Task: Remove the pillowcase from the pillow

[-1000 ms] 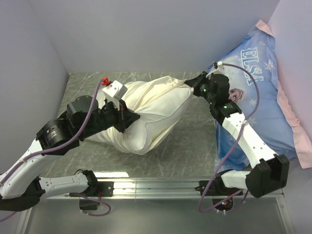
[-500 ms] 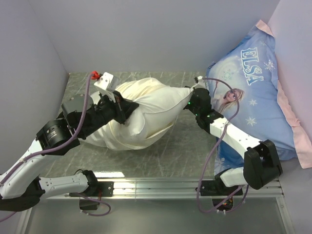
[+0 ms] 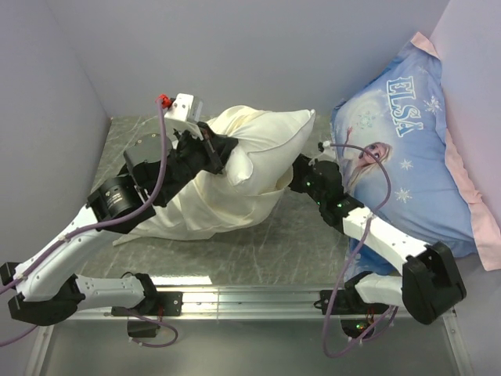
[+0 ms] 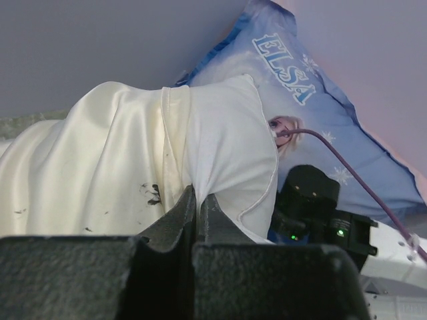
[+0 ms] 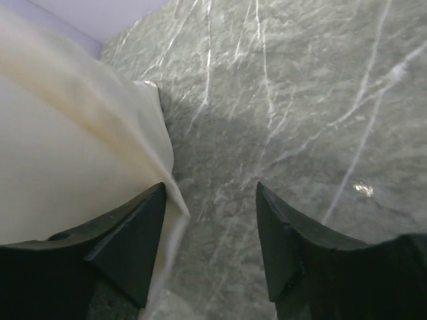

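Release is the news at the near side. The right fingers were clamped on the bundle's right end a second ago. Now they stand apart with only an edge of the cream cloth between them, and bare table shows in the rest of the gap. The cream pillowcase hangs just beside the left finger of that pair, at its outer and inner sides, and I cannot tell whether it touches. These fingers have also dropped back toward the base and sit low, under the bundle's right end. I judge this a regrasp rather than a finish. Nothing now pulls against the other arm's hold, so a fresh grip is needed before more cloth can be drawn off.

Farther out, the left fingers stay clenched on a fold of cloth right at the case's open hem. They have risen and swung away from the base, hoisting that part of the bundle. Just beyond their tips the hem seam runs upward. Past the seam the whiter pillow bulges out of the mouth, with one corner bare. Most of the pillow still looks sheathed, below and to the left of those fingers.

Behind everything, the blue ELSA pillow leans at the wall, apart from the left fingers.
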Action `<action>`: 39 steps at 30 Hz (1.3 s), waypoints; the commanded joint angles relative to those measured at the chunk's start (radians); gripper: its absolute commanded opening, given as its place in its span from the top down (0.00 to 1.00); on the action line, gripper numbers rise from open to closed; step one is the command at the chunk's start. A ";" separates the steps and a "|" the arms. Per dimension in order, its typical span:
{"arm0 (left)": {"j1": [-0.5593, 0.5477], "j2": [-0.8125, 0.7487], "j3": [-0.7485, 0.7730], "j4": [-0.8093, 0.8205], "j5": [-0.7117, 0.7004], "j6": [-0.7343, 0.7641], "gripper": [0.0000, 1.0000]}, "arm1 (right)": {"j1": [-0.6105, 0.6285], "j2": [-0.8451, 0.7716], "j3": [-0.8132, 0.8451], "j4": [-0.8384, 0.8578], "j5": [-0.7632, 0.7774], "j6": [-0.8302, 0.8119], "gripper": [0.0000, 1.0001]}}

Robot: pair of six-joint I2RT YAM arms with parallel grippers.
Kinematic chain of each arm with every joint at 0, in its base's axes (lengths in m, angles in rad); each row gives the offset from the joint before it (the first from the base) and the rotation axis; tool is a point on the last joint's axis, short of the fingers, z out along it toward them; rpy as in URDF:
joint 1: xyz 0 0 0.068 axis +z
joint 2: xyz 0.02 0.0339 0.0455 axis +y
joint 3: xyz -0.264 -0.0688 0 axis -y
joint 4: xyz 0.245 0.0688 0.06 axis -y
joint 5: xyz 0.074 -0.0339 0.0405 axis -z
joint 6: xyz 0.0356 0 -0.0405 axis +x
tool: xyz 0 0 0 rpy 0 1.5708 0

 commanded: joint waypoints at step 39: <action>-0.005 0.460 0.507 0.287 -0.356 0.016 1.00 | 0.440 -0.511 0.065 -0.053 0.453 -0.145 0.26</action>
